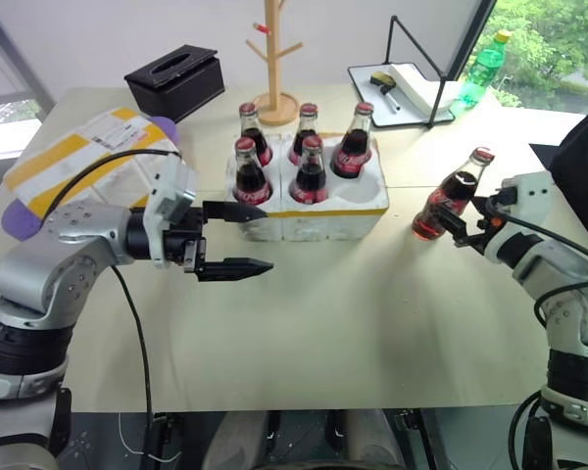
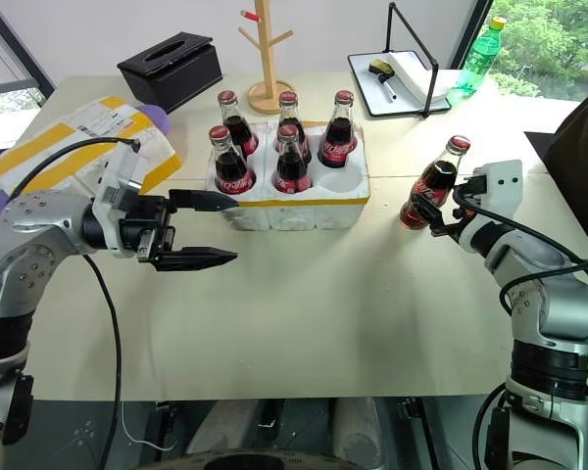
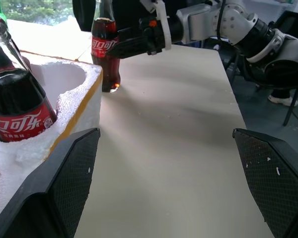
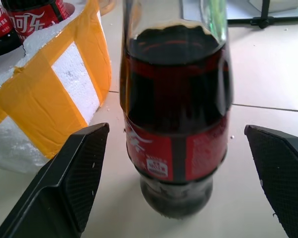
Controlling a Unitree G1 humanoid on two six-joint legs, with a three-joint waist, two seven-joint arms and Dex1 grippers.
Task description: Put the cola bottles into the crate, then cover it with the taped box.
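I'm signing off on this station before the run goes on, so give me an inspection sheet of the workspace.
Surface: beige table, a few white crumbs.
Job's things: crate holds five cola bottles, one well free; sixth bottle stands on the table; taped box beside the crate.
Clutter: black tissue box, wooden rack, green bottle, tray.
Grippers: left gripper open, empty; right gripper open around the sixth bottle.
Cables: black, along both arms.
Surroundings: windows, greenery.

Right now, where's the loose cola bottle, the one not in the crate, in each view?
Left eye: loose cola bottle, right of the crate, at the right claw.
Right eye: same bottle, right of the crate.
Left wrist: upper middle, past the crate's corner.
Right wrist: centre, between the open fingers.
Shared landmark: the crate's yellow tape band.
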